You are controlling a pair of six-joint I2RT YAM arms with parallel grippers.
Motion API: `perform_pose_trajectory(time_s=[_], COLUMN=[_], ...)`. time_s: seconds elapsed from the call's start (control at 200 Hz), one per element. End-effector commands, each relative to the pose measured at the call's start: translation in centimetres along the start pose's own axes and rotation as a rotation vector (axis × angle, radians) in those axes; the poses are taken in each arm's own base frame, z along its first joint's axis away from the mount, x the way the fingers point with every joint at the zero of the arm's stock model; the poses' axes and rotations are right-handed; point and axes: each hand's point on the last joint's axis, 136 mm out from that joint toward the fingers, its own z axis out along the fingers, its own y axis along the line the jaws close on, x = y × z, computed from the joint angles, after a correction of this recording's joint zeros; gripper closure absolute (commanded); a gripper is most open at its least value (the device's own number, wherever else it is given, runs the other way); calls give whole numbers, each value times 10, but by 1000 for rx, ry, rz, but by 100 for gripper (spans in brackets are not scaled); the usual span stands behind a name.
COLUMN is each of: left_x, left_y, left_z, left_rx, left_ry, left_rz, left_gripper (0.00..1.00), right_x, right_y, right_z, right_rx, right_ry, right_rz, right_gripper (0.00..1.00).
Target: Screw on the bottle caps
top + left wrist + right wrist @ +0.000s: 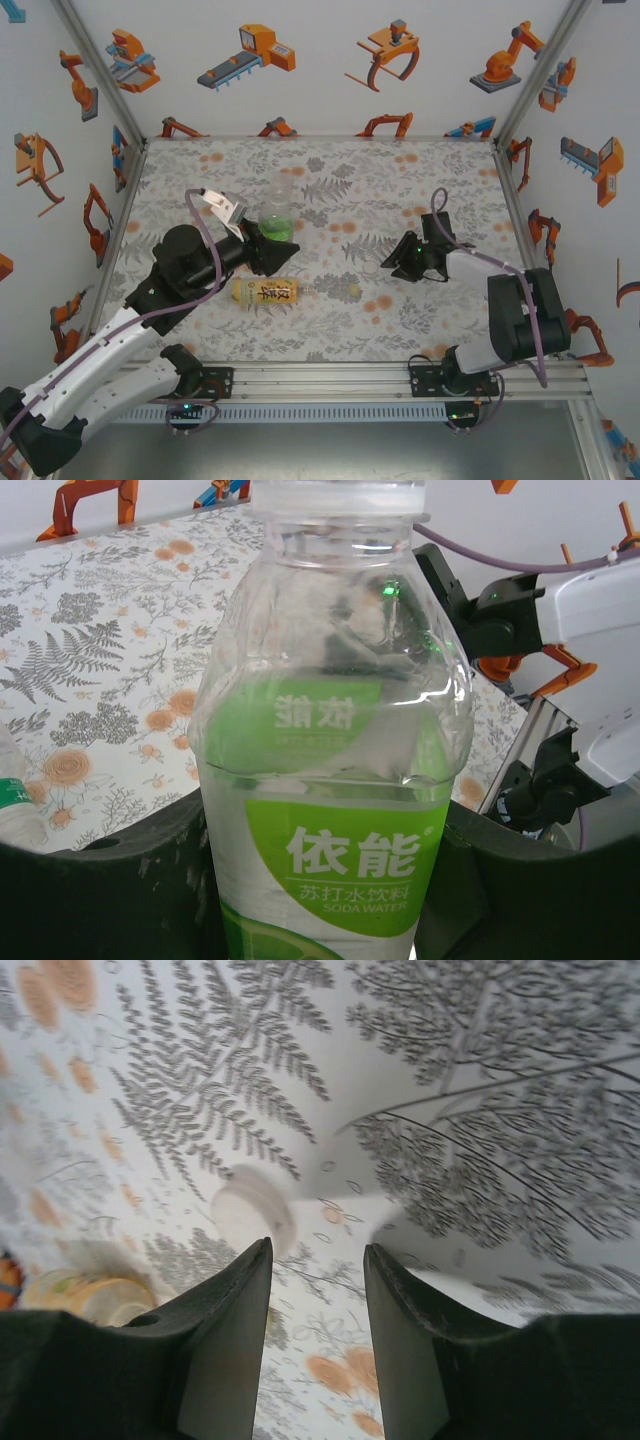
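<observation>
A clear bottle with a green label (345,855) stands upright between the fingers of my left gripper (325,890), which is shut on its lower body. A pale ring (335,495) sits on its neck. From above, the left gripper (270,250) holds this bottle (277,227) left of the table's middle. In front of it the amber bottle with a yellow label (268,292) lies on its side. My right gripper (318,1250) hangs open just over the table with nothing between its fingers. A small white cap (250,1210) lies just past its left fingertip, also visible from above (371,268).
The floral table (340,180) is walled at the back and both sides. The amber bottle's end (85,1298) lies at the lower left of the right wrist view. Part of a clear object with green on it (12,810) pokes in at the left wrist view's edge.
</observation>
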Motion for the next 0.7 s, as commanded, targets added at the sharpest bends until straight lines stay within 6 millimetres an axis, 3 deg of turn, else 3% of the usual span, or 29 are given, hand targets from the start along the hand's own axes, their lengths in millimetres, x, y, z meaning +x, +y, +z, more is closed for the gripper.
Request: perform_pose_trajectory(time_s=[0.0, 0.255, 0.491, 0.696], left_x=[1, 5, 8, 9], left_y=[-2, 0, 1, 2], left_z=[-3, -7, -11, -16], left_rx=[8, -5, -9, -20], left_ry=[0, 3, 0, -1], left_rz=[17, 30, 31, 38], left_gripper=[100, 100, 100, 100], right_x=[10, 4, 11, 15], right_y=[-18, 19, 54, 63], right_z=[-15, -24, -4, 16], right_rx=[185, 308, 349, 363], right_ry=[50, 40, 60, 85], right_rz=[-103, -293, -407, -431], right_gripper=[57, 41, 38, 38])
